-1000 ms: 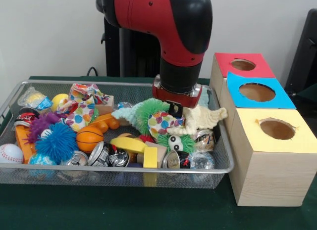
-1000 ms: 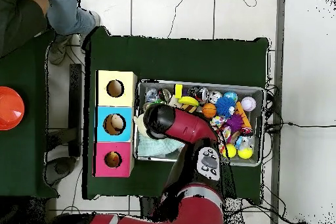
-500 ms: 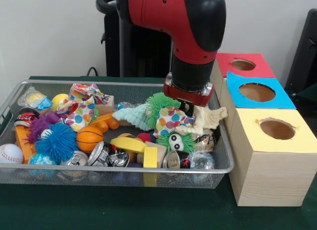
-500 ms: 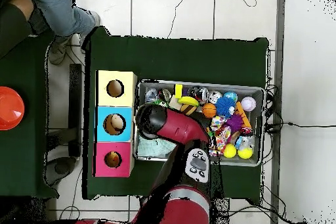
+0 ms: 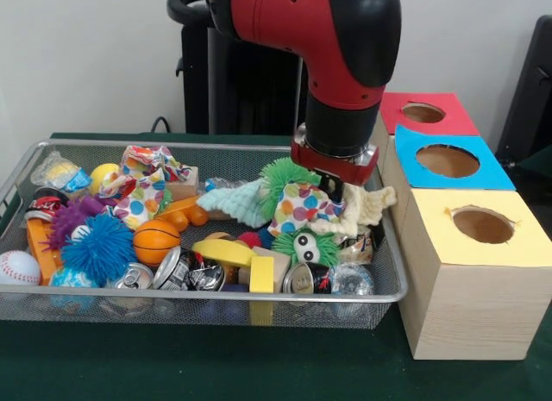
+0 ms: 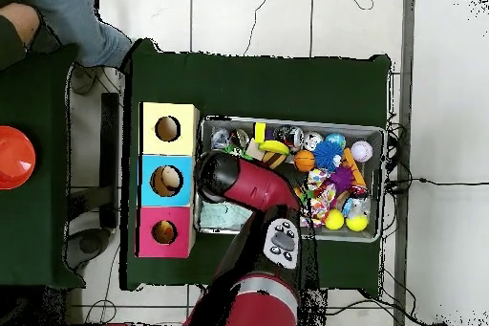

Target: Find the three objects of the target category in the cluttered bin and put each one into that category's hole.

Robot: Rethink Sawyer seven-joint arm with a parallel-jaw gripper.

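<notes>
At bin's (image 5: pixel 384 246) right end, beside the boxes, gripper (image 5: pixel 332 187) grips the polka-dot cloth (image 5: pixel 300 209), partly raised over the clutter; soft, light, floppy fabric, prob. snags neighbours; pinch a bunched fold, not an edge.
</notes>
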